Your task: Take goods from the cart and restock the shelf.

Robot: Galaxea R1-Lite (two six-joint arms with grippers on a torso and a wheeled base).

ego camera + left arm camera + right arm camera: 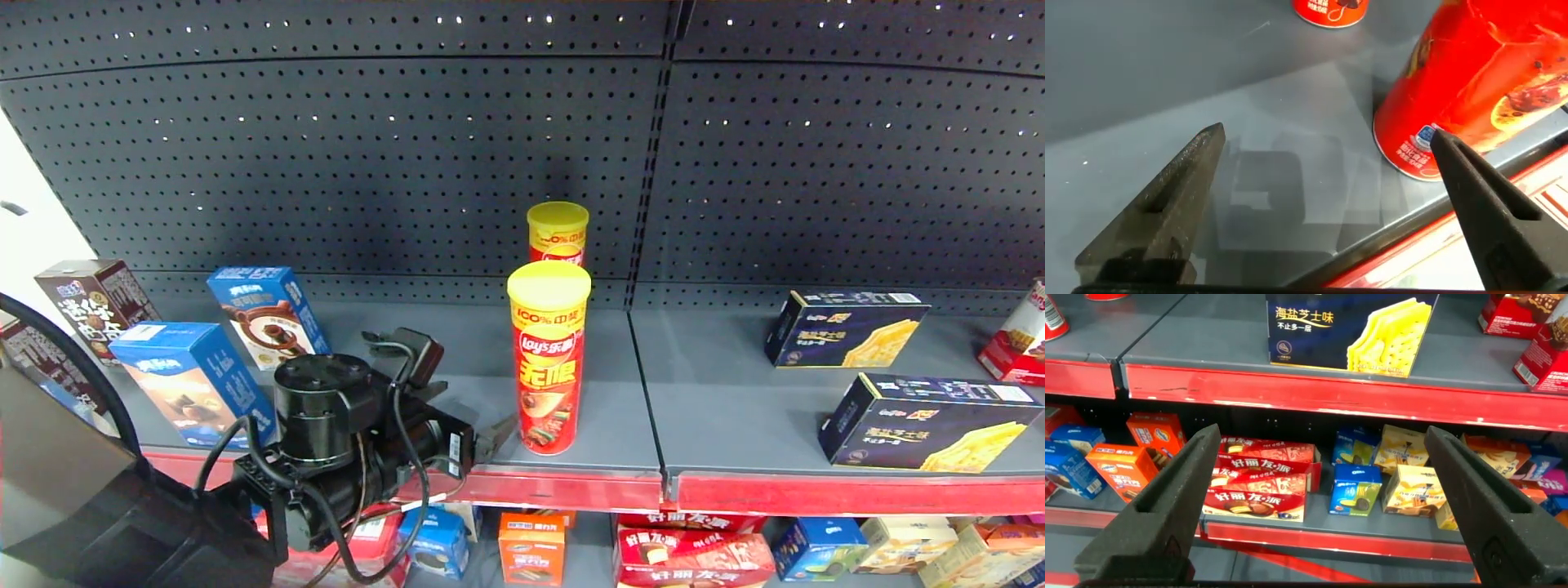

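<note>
On the grey shelf (718, 384), close to its red front edge, stands the front chip canister (549, 367), a tall red tube with a yellow lid. A second chip canister (558, 233) stands upright behind it, near the pegboard back. The left gripper (494, 437) sits low at the shelf lip, just beside the front canister's base. Its jaws are spread wide and hold nothing. From the wrist camera the tube's foot shows just past one fingertip (1445, 151), outside the gap, and I cannot tell whether they touch.

The right gripper (1323, 439) is also spread wide and empty, facing the lower shelf of snack boxes (1257, 494).

To my eye that canister is light, a stiff paperboard tube with a glossy, fairly slippery skin. It is tall on a small foot, so a nudge low down would probably slide it or rock it over toward the edge. Squeezed hard, the wall would likely dent and the chips inside break. I would take hold around the middle of the body, below the lid, with the pads square on opposite sides and only modest pressure. The lid itself looks like a poor place to grip, since it might pop off.
</note>
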